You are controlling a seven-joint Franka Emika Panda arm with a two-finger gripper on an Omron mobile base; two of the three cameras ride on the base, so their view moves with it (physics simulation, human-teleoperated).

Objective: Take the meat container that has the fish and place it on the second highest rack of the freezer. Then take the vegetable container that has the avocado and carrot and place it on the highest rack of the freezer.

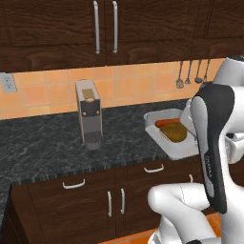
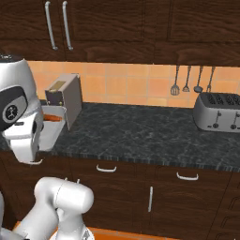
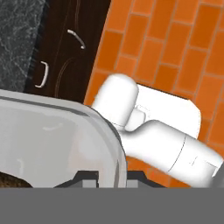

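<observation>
The vegetable container [image 1: 182, 147] is a pale grey tray, held in the air at the counter's front edge. An orange carrot [image 1: 167, 122] and a brownish avocado [image 1: 175, 133] lie in it. From the right base camera the vegetable container [image 2: 50, 133] shows beside my white hand, with the carrot [image 2: 54, 118] at its top. In the hand view my gripper [image 3: 111, 177] is shut on the rim of the vegetable container [image 3: 57, 131], and a bit of avocado [image 3: 11, 179] shows at lower left. The freezer and the meat container are out of view.
A grey coffee machine [image 1: 89, 114] stands on the dark stone counter [image 1: 43, 143], close to the tray. A toaster [image 2: 218, 111] sits far right, with utensils [image 2: 187, 79] hanging on the tiled wall. Dark cabinets [image 2: 150, 197] are below, over orange floor tiles [image 3: 175, 48].
</observation>
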